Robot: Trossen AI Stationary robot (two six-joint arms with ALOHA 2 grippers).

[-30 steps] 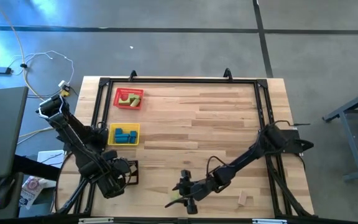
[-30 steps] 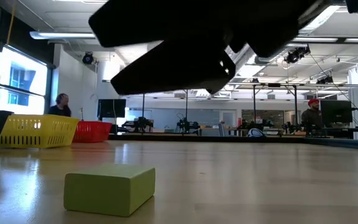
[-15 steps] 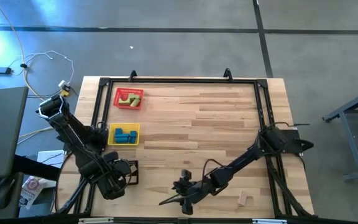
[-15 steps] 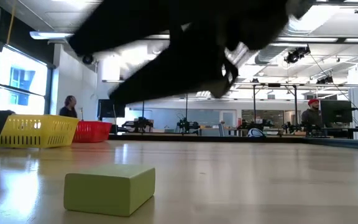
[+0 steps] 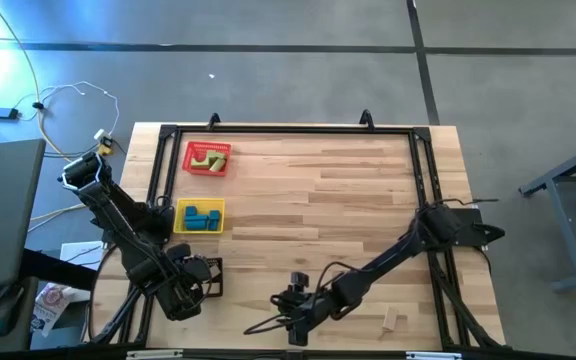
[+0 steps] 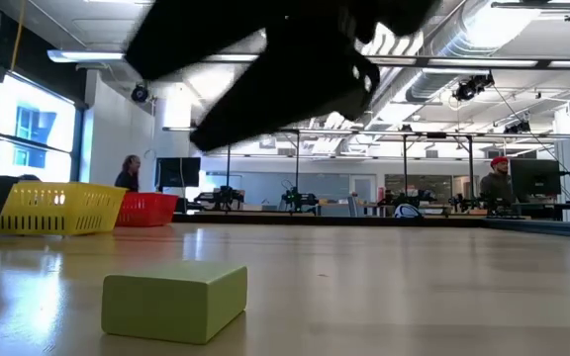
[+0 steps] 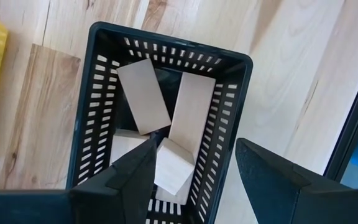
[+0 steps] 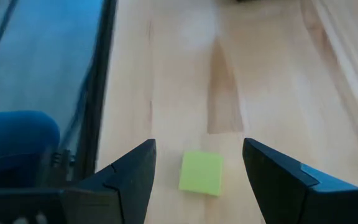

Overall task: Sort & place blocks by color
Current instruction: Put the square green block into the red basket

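Observation:
A light green block [image 8: 202, 172] lies flat on the table near its front edge, also plain in the low view [image 6: 174, 300]. My right gripper [image 8: 197, 148] hangs open above it, one finger to each side, touching nothing; in the high view the gripper [image 5: 288, 320] covers the block. My left gripper [image 7: 194, 152] stands open over the black tray [image 7: 104, 93] at the table's front left, which holds several tan blocks [image 7: 143, 94]. One tan block [image 5: 392, 320] lies loose near the front right.
A red tray [image 5: 208, 158] with green blocks and a yellow tray [image 5: 199, 216] with blue blocks stand along the left side. A black frame [image 5: 288, 130] runs round the table. The middle of the tabletop is bare wood. People show in the room beyond.
My right gripper has stayed at about the same height above the green block and its wrist has tipped and rolled. The green block has stayed where it was.

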